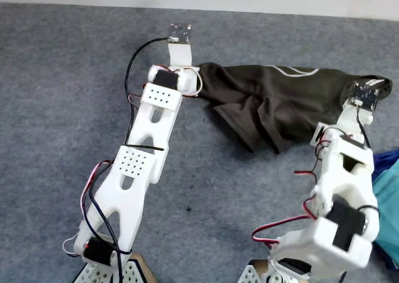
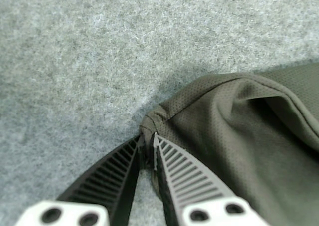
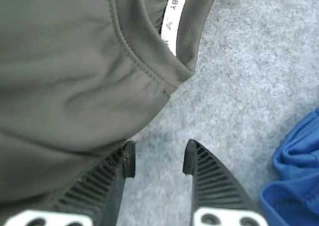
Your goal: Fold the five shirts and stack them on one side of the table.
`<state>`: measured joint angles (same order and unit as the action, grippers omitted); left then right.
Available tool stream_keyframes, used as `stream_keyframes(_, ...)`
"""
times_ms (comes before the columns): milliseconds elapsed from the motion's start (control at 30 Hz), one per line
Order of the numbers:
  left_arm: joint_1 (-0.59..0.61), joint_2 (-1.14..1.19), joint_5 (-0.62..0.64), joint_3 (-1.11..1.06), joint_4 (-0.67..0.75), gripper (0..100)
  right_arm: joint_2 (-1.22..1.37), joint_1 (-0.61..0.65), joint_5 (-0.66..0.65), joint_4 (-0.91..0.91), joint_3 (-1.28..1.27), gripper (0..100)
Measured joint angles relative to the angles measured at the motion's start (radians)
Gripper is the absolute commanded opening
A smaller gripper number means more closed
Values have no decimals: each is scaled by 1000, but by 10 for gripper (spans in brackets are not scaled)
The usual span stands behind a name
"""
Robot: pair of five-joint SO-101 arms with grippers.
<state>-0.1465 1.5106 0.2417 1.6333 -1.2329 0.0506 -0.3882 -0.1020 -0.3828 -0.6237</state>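
Left jaws pinch dark shirt (image 2: 239, 131); blue shirt (image 3: 295, 173) cropped.

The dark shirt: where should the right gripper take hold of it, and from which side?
Probably the ribbed collar edge, approached from the bare table side: it lies free and thick ahead of the open right gripper, while the left gripper pinches the opposite end.

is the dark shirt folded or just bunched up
Bunched, not folded: the dark shirt lies rumpled with uneven flaps, the left end effector pinching one edge, the right end effector open by its collar.
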Motion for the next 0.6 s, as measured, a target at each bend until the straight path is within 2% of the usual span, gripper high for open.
stream_keyframes(267,0,0,0,0,0,7,209,-35,0,2,218,170)
stream_keyframes(600,0,0,0,0,0,7,397,-34,130,0,420,169)
